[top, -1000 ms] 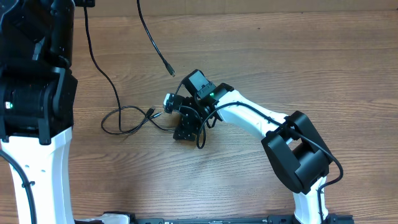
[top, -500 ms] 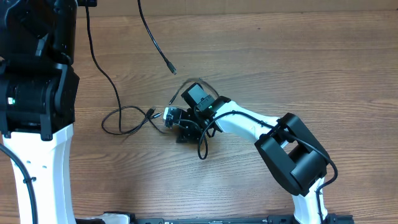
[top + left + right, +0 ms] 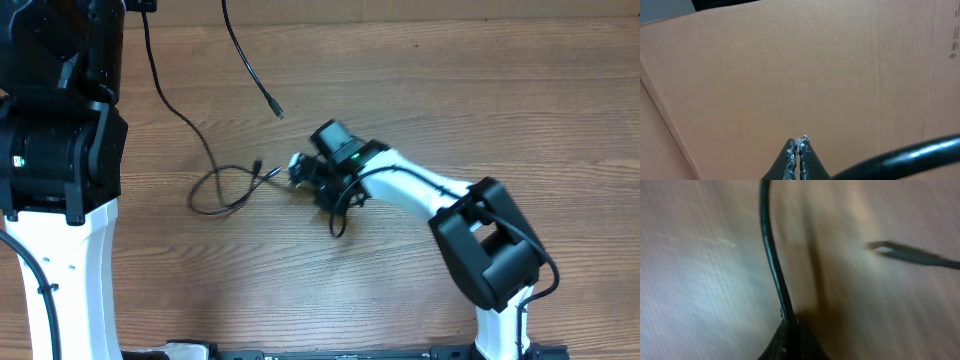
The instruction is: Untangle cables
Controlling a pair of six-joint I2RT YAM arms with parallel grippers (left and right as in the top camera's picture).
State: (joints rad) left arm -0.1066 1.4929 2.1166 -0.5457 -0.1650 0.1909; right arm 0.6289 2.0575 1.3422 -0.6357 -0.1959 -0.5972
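The right pincer (image 3: 790, 328) is pressed together on the looped cable (image 3: 771, 255), whose loop lies on the counter (image 3: 480, 90) just beside that pincer, toward the left arm. A second cable (image 3: 248, 62) ends near it, farther back. The left pincer (image 3: 799, 149) is pressed together, empty, facing cardboard (image 3: 790, 75).

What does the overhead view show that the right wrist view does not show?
Only overhead: the whole looped cable on the table, a second cable coming in from the top edge with its plug free, the left arm and the right arm. Only right wrist: a close look at the right hand shut on the looped cable, pinched between its fingertips, and a blurred plug tip to the side. Both: the wooden table and the looped cable that the right hand grips.
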